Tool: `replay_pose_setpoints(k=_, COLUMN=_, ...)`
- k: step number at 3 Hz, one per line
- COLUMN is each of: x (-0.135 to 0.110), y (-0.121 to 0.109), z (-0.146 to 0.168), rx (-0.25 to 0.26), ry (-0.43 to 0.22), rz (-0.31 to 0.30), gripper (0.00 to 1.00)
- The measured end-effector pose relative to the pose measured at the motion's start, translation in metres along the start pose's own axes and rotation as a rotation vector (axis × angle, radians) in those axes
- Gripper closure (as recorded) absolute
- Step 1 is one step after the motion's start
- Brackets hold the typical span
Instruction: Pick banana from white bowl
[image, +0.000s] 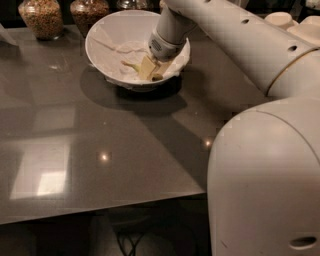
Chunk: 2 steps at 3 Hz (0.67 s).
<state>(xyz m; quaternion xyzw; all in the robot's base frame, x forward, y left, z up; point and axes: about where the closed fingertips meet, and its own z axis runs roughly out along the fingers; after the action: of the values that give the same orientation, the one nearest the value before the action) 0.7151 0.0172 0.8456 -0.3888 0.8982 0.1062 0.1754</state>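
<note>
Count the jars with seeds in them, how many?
2: one jar at the far left, another jar just right of it, behind the white bowl. Glass further right may be a third. The end effector is down in the bowl.
</note>
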Motion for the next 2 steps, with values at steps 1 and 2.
replay_pose_setpoints(k=1, x=0.0021, y=0.0009, z=0.0021, rx=-0.006, ry=0.018, rz=0.008, gripper=0.69)
replay_pose_setpoints(k=2, x=-0.0006, y=0.0019, z=-0.002, rx=-0.001, ry=0.02, rz=0.003, gripper=0.92)
